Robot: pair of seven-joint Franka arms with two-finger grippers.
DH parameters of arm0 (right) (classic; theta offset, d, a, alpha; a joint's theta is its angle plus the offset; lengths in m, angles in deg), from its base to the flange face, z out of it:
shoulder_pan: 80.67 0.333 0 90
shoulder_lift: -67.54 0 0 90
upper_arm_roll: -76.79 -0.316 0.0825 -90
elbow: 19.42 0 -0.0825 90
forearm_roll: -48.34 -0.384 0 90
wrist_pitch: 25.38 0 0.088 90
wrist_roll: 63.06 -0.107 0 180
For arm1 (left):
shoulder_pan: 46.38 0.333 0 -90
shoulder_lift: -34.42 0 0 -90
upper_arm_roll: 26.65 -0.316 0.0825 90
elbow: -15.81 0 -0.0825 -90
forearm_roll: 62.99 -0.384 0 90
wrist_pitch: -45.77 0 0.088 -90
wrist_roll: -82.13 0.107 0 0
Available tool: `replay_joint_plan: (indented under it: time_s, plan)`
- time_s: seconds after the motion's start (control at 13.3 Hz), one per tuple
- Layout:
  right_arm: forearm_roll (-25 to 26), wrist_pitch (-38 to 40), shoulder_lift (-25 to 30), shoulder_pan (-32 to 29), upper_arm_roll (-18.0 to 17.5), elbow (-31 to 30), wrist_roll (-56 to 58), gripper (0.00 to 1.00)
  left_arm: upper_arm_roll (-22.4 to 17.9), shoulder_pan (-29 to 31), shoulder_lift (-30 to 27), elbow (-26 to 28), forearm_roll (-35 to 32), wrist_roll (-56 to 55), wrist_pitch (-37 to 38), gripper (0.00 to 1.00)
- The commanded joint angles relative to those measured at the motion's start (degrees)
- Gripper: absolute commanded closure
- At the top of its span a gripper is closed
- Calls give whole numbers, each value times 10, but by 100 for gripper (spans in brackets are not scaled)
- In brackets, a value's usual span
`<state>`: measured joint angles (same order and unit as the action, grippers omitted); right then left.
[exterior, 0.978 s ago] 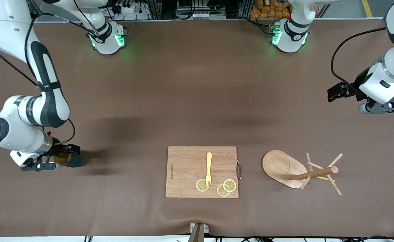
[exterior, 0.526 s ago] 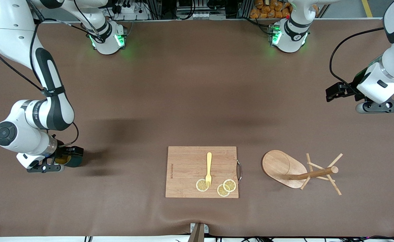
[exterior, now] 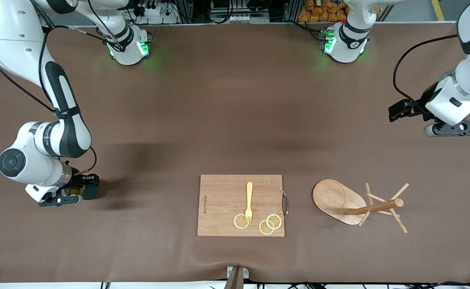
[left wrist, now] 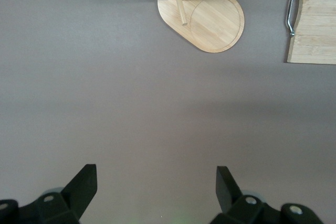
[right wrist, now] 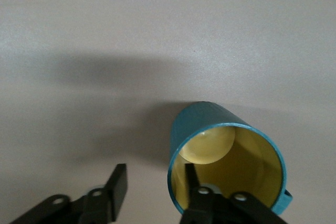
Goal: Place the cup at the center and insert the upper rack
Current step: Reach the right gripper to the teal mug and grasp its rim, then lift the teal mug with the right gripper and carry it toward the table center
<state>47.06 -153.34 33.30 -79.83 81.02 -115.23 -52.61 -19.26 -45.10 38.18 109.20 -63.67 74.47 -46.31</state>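
Big brown worktop, with a wooden cutting board near the front-camera edge as the landmark. Toward the left arm's end of the worktop from the board: upper rack, standing upright, pole and pegs pointing up. Front view gets the whole rack; left wrist view only catches the oval base, a couple of pegs, plus the board's metal handle and a lemon slice. On the board: yellow fork and three lemon slices.

Well off toward the right arm's end from the board: cup, mostly hidden under the right gripper in the front view. Right wrist view fills in what's missing there: teal wall, yellowish inside, one finger inside the rim and one outside, jaws straddling the wall, can't tell if actually pinched yet.

Left gripper waiting up over bare worktop, well apart from the board, jaws spread wide, nothing between them.
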Motion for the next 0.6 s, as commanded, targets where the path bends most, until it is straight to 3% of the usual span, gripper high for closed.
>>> replay_joint_plan:
  time_s: [0.0,0.15,0.53]
  plan:
    - [0,6,-4,-4,-1,8,32,82,3,1,3,-3,11,6,7,0]
    - [0,6,-4,-10,-1,9,93,100,3,2,4,-1,11,7,7,0]
    - [0,6,0,-5,-3,12,98,100,-1,31,12,-2,58,28,-5,0]
